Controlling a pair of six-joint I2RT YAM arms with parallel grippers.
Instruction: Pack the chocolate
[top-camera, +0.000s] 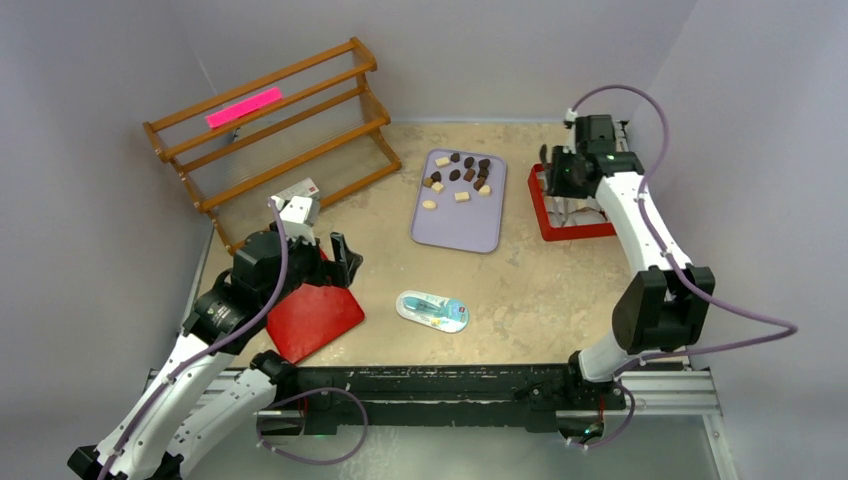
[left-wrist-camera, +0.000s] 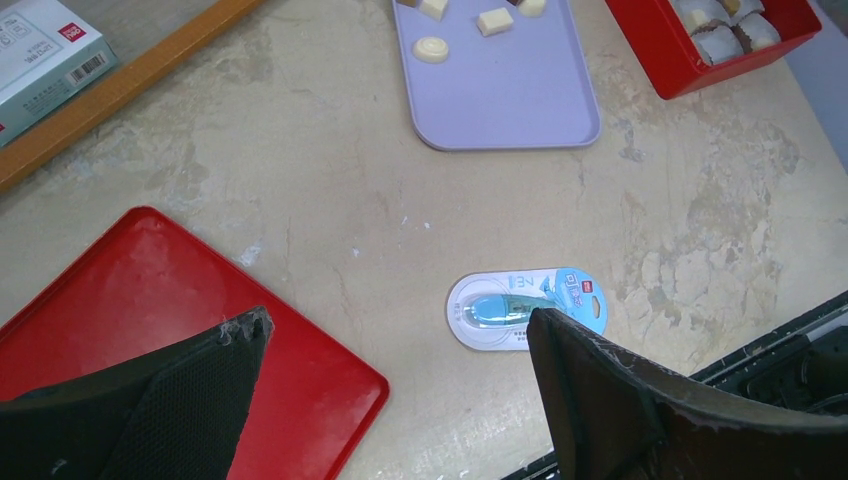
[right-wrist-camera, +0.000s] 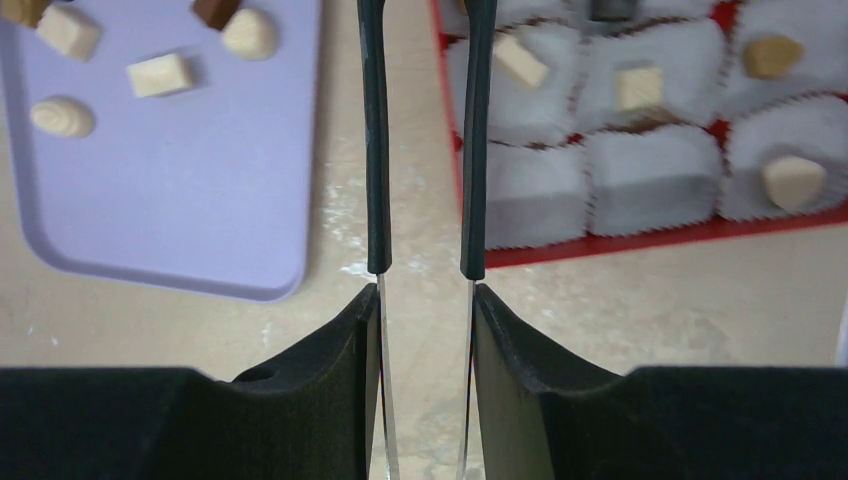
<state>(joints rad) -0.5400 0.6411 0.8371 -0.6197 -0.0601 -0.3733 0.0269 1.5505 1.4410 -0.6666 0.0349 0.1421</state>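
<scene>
Far left of the tray (top-camera: 458, 225), a wooden rack (top-camera: 270, 130) is noted. Left of the tray and nearer the arm bases, the left gripper (left-wrist-camera: 397, 325) is held wide open and empty above a red lid (left-wrist-camera: 150, 300). A packet (left-wrist-camera: 525, 308) lies on the desk (top-camera: 540, 300), just near-left of the tray. Most of the chocolate (top-camera: 462, 172) is scattered on the tray's far half. Right of the tray, some of it is seated in paper cups (right-wrist-camera: 640, 165) inside a red box (top-camera: 560, 228). The right gripper (right-wrist-camera: 425, 300) is clamped on tweezers (right-wrist-camera: 376, 150) over the gap between tray and box.
</scene>
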